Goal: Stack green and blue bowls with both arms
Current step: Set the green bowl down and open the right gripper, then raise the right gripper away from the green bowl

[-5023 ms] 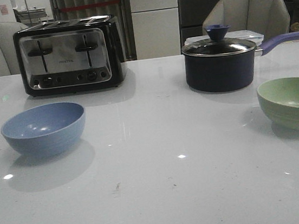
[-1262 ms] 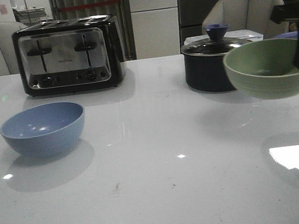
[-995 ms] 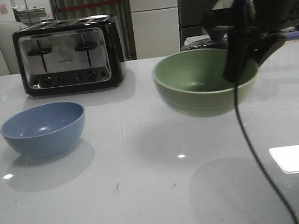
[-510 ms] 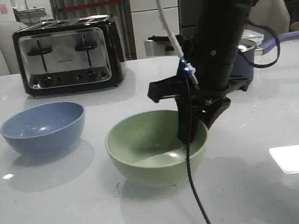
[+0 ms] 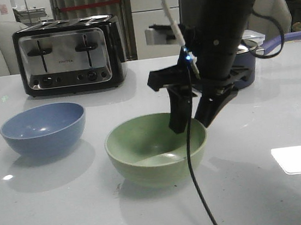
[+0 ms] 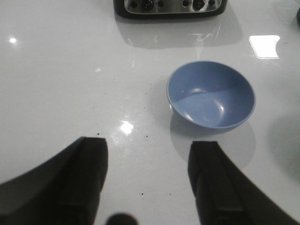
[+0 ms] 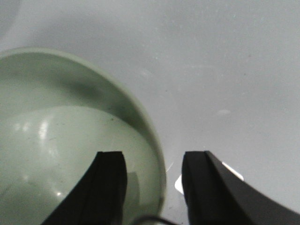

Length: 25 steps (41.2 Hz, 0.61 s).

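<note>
Since half a second ago, the right hand (image 5: 194, 119) has lifted slightly and spread its fingers, one inside and one outside the green bowl's (image 5: 156, 150) rim, gripping nothing. That bowl rests on the surface (image 5: 69, 210), just beside the blue bowl (image 5: 43, 129). Near the blue bowl, the left hand (image 6: 147, 180) hovers with fingers apart.

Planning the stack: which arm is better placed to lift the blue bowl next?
Left. Its open hand hovers near the matte light-blue bowl; the right hand straddles the sage-green bowl's rim, farther away.
</note>
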Motion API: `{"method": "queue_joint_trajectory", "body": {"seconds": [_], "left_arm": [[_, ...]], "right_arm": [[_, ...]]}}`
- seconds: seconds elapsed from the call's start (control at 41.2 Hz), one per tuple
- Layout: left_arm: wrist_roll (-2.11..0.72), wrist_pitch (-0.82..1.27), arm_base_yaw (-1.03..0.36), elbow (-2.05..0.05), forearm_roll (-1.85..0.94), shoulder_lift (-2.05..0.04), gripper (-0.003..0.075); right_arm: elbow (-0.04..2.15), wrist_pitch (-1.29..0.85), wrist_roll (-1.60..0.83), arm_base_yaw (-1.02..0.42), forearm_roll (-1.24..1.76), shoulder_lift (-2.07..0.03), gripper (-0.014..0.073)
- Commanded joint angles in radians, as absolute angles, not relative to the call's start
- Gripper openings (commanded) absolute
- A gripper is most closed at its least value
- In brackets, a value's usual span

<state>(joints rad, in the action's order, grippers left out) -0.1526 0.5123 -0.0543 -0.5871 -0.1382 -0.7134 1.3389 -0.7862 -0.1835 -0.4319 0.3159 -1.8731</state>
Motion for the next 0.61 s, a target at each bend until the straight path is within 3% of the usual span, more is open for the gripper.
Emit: {"method": "queue_joint_trajectory", "body": {"seconds": [0.0,0.582], "left_arm": [[-0.15,0.438,-0.061,-0.618,-0.143,-0.716,0.0435],[-0.15,0.438,-0.061,-0.618,-0.143,-0.716,0.0435]], "right_arm": [[1.313,-0.732,-0.238,-0.461,0.327,-1.717,0.0412],[0.865,-0.611,-0.316,-0.534,0.261,-1.115,0.0412]]}}
